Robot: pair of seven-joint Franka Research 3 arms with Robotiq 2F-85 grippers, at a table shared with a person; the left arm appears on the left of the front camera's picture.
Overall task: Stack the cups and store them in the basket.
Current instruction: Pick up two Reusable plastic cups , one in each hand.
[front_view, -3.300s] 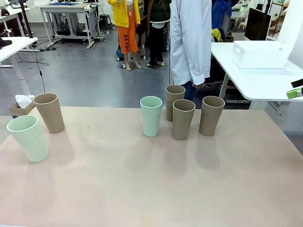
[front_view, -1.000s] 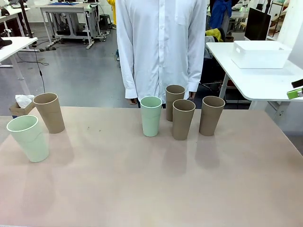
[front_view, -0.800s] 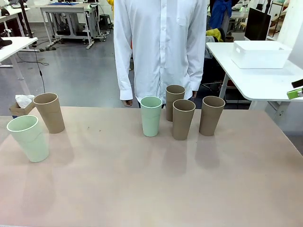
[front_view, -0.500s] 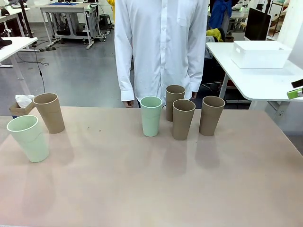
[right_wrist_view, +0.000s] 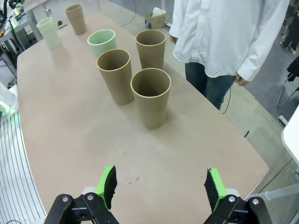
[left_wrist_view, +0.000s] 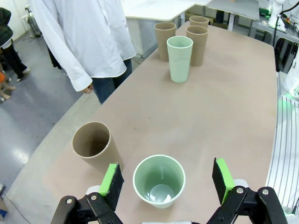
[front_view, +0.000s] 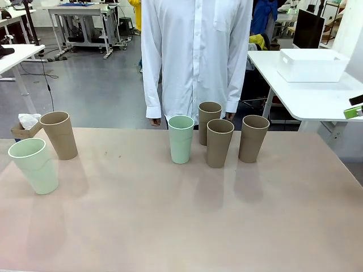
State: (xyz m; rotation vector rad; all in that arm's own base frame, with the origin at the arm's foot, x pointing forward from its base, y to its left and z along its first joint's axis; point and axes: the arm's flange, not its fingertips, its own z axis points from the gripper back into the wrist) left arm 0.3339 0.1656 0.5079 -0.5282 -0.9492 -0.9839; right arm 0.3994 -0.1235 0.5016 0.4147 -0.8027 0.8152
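- Stacking has not begun. On the table (front_view: 181,226) all six tumblers stand upright and apart, none nested inside another.
- Four are grouped at the centre of the front frame: the centre mint cup (front_view: 181,139), the rear tan cup (front_view: 209,120), the middle tan cup (front_view: 219,143) and the right tan cup (front_view: 253,138).
- Two stand at the left edge: the left mint cup (front_view: 33,165), and the left tan cup (front_view: 59,135) just above it.
- The basket (front_view: 311,65) sits on a separate white table at the upper right of the front frame, well apart from every cup. You cannot see inside it from here.
- By my reading the whole job is left: nest the six, then get the stack into the basket.
- Your left gripper (left_wrist_view: 167,181) hangs above the left mint cup. Its jaws are spread wide to either side of the rim and touch nothing.
- Your right gripper (right_wrist_view: 161,185) is also spread wide and empty. It hovers over bare table, with the right tan cup nearest, at the middle of its frame.
- The person (front_view: 195,56) stands at the far edge with arms hanging, hands off the cups.
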